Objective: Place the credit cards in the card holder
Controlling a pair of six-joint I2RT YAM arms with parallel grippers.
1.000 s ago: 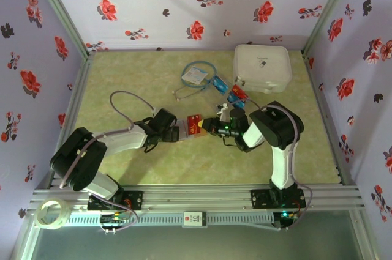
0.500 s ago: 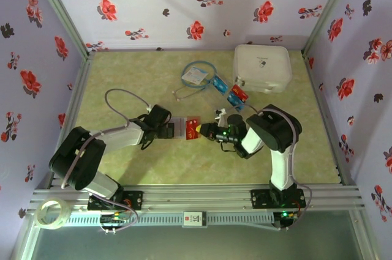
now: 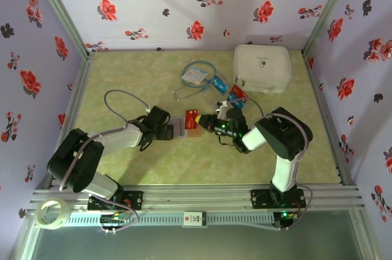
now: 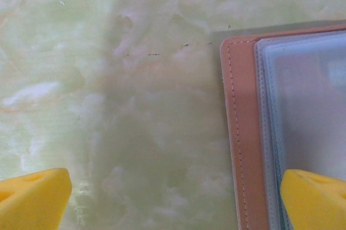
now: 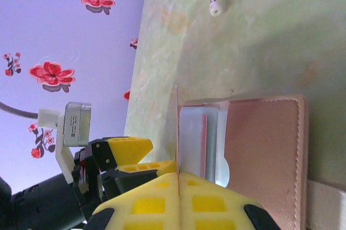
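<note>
Overhead rear view of whole table [image 3: 153,76]; both wrist views close on card holder [image 4: 240,132].

The card holder [image 4: 240,132] is stitched matt leather with cloudy plastic sleeves [image 4: 308,105] on a smooth marbled table [image 4: 108,105].

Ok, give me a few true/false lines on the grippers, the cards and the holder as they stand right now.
1. The right gripper is shut on a red card. True.
2. The left gripper is shut. False: its jaws stand wide open, one fingertip over the card holder, the other over bare table.
3. The card holder lies open between the two grippers. True.
4. Every card is in the holder. False: loose cards lie near the white case.
5. The white case sits at the near left corner. False: it is at the far right.
</note>
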